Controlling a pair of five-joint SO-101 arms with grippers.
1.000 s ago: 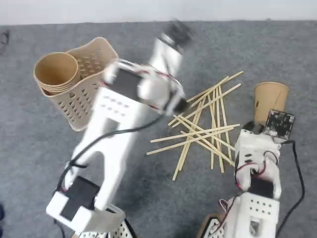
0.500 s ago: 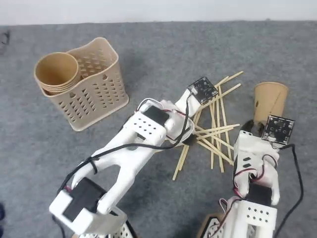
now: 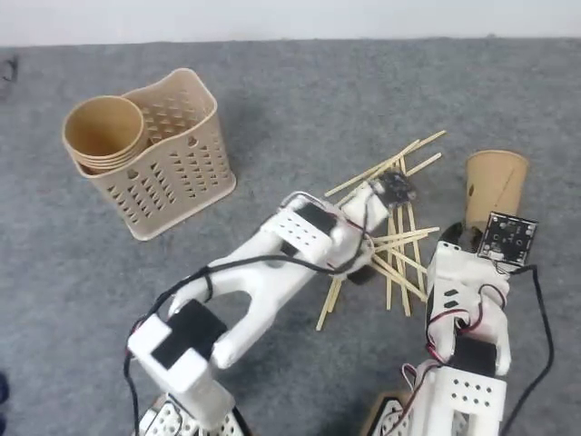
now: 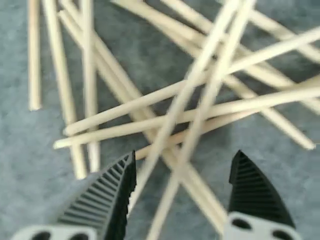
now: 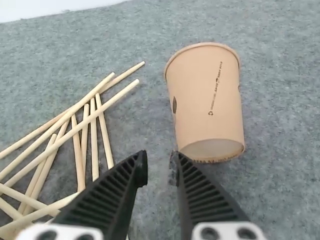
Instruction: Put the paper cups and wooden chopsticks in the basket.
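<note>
Several wooden chopsticks (image 3: pixel 399 238) lie crossed in a loose pile on the grey carpet. My left arm (image 3: pixel 309 232) stretches over the pile. Its gripper (image 4: pixel 185 157) hangs open just above the chopsticks (image 4: pixel 200 110), with a few sticks running between the fingers and nothing held. A brown paper cup (image 3: pixel 495 186) lies on its side to the right of the pile. My right gripper (image 5: pixel 159 160) is shut and empty, a short way from the cup (image 5: pixel 207 100), beside its base. The beige basket (image 3: pixel 182 168) at the far left holds a stack of paper cups (image 3: pixel 103 132).
Chopsticks (image 5: pixel 80 130) reach close to the fallen cup, with a strip of bare carpet between them. Open carpet separates the basket from the pile. A white wall edge runs along the back.
My left arm has come down low over the chopstick pile. The right arm has hardly moved.
</note>
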